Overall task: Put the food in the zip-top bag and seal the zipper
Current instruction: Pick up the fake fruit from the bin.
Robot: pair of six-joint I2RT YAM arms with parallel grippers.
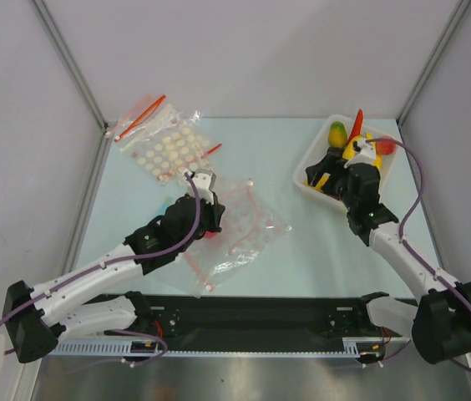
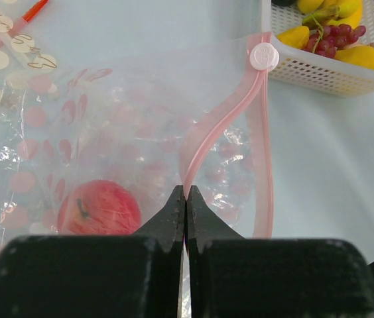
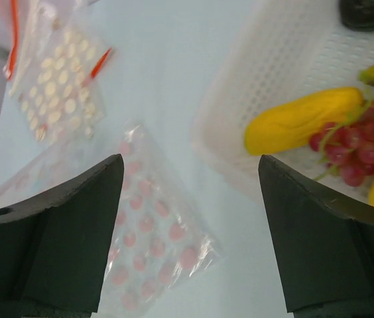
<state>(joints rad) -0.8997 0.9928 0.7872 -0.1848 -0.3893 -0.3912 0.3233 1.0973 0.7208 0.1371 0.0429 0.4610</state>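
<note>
Because the left hand (image 2: 186, 195) is pinched together on only one lip of the zipper (image 2: 203, 136), the mouth of the zip-top bag (image 2: 127, 126) gapes as a narrow loop between that raised strip and the straighter strip beside it. I judge this the weak point: the strip looks thin and slick, so a small tug could pull it free and let the mouth fall flat on the desk (image 2: 333, 172). An apple (image 2: 101, 207) already lies inside, near the fingertips, and lifting the lip too high may roll it back out. Farther off, the right hand (image 3: 190, 169) hangs with its fingers wide apart and nothing between them above the white basket (image 3: 233, 99), where a banana (image 3: 300, 119) touches the grapes (image 3: 356, 142). A grab there could snag both. It could also bring a fruit too wide for the slim opening, which would shove the bag across the desk.
</note>
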